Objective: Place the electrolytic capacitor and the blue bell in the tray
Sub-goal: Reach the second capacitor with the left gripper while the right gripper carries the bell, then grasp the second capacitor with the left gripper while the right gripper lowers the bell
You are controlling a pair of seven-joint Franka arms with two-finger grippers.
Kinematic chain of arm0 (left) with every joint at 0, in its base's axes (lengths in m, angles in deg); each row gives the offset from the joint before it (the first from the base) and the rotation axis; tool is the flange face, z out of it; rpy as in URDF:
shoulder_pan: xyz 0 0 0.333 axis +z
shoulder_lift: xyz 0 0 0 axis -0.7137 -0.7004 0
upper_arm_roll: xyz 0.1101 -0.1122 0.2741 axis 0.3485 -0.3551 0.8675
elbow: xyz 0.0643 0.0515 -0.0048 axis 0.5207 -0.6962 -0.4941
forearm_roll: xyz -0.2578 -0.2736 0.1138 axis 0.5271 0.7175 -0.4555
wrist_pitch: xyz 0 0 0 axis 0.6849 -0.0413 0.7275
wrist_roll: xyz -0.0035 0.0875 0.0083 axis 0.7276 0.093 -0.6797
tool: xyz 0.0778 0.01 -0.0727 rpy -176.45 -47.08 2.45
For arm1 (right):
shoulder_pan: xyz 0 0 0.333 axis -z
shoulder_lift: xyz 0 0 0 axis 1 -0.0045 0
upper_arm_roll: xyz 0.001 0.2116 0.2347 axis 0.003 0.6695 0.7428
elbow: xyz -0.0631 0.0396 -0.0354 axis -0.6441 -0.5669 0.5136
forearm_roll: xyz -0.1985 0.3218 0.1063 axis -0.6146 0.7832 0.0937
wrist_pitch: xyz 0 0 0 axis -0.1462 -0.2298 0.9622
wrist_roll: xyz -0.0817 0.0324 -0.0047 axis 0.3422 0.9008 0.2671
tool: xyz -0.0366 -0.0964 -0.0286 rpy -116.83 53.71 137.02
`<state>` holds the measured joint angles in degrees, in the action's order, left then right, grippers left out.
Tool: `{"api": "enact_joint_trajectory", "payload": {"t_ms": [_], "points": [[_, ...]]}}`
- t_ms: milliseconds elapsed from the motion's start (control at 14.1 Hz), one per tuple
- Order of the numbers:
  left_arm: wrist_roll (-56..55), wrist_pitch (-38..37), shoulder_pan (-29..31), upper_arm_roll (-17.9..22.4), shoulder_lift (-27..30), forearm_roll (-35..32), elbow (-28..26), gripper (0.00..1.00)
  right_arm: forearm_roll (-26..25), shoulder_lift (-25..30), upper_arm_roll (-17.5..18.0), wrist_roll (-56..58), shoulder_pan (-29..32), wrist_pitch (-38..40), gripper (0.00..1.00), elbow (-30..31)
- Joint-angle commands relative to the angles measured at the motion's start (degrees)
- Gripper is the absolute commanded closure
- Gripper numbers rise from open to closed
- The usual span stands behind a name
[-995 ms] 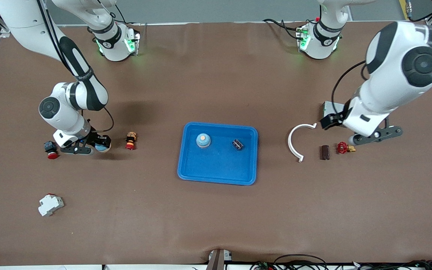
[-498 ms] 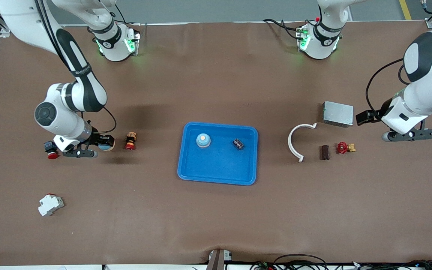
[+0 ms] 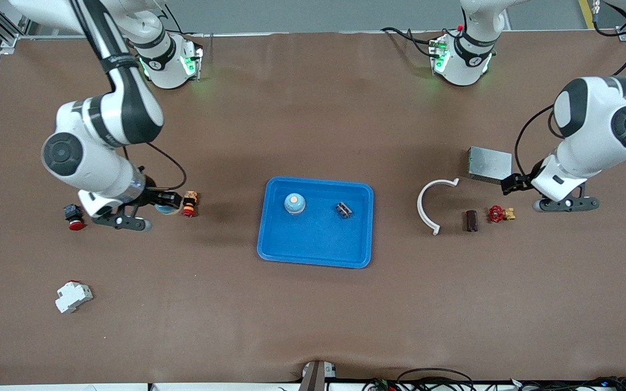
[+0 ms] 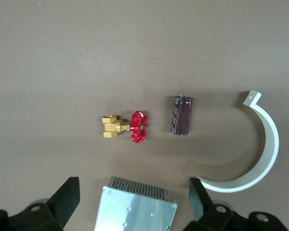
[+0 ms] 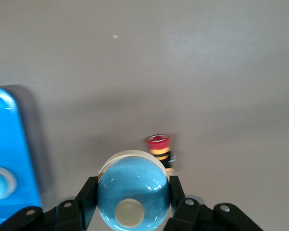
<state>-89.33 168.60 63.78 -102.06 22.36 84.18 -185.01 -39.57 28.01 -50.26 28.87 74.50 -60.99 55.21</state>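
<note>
Glossy blue dome-shaped bell [image 3: 165,208] is clenched in right gripper [image 3: 156,210], apparently airborne; bright-blue plastic tray [image 3: 318,241] lies at 3 o'clock. Dark brown cylindrical capacitor [image 3: 471,220], axis 12–6, sits at 8 o'clock of released left gripper [image 3: 565,205].

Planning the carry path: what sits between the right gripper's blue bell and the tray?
Front view: only the small red-and-yellow push button, right beside the blue bell in the right gripper; then bare table to the tray.
</note>
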Motion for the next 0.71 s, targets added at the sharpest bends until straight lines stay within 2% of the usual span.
{"api": "enact_joint_trajectory", "payload": {"t_ms": [0,284,640], "points": [[0.74,4.13,-0.04,-0.52,-4.99,0.56,0.54,0.00,0.26,-2.67,-0.45,-10.81,-6.44,0.72,1.00,-5.87],[0.30,5.37,-2.85,-0.44,-11.06,0.12,4.75,0.00,-0.80,-13.38,-0.62,-24.97,-13.66,0.81,1.00,-18.17],[-0.84,5.46,-4.61,-0.44,-16.51,-1.20,8.62,0.00,-0.89,-23.06,-0.80,-33.87,-17.36,0.02,1.00,-27.15]]}}
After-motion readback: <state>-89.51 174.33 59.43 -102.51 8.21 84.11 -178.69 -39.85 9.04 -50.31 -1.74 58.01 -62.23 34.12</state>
